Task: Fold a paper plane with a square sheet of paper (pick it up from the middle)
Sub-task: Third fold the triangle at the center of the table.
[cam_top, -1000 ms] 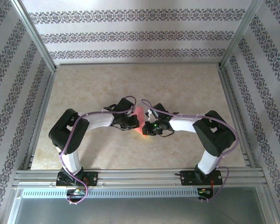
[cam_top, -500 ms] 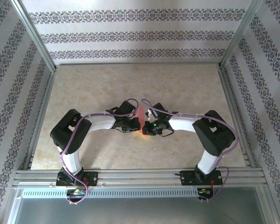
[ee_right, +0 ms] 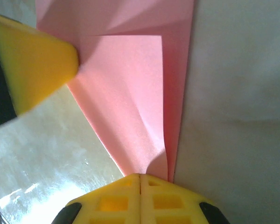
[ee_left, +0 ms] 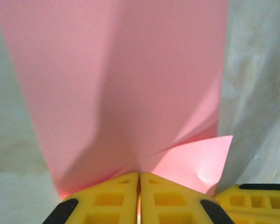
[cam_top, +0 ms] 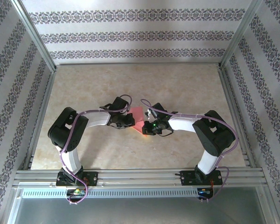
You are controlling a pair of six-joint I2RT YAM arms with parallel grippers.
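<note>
The pink-red sheet of paper (cam_top: 138, 115) lies between my two grippers on the middle of the table, folded into layers with creases. In the left wrist view the paper (ee_left: 121, 79) rises from my left gripper (ee_left: 139, 175), whose yellow fingers press down on its edge; a folded flap (ee_left: 196, 163) juts right. My left gripper (cam_top: 129, 121) presses on its left side in the top view. My right gripper (ee_right: 140, 176) is shut on a lower corner of the paper (ee_right: 130, 93), and my right gripper (cam_top: 145, 127) sits at the sheet's near right. The left gripper's finger (ee_right: 35, 65) presses the paper at upper left.
The marbled beige table (cam_top: 177, 88) is ringed by aluminium rails (cam_top: 140, 175) at the near edge and patterned walls (cam_top: 140, 32) behind and at both sides. Both arms bend inward, elbows out toward the side rails. The right gripper's finger (ee_left: 256, 203) shows beside the left jaws.
My left gripper has drawn back to the left, and more of the pink sheet now shows spread between the two grippers. The right gripper has hardly moved.
</note>
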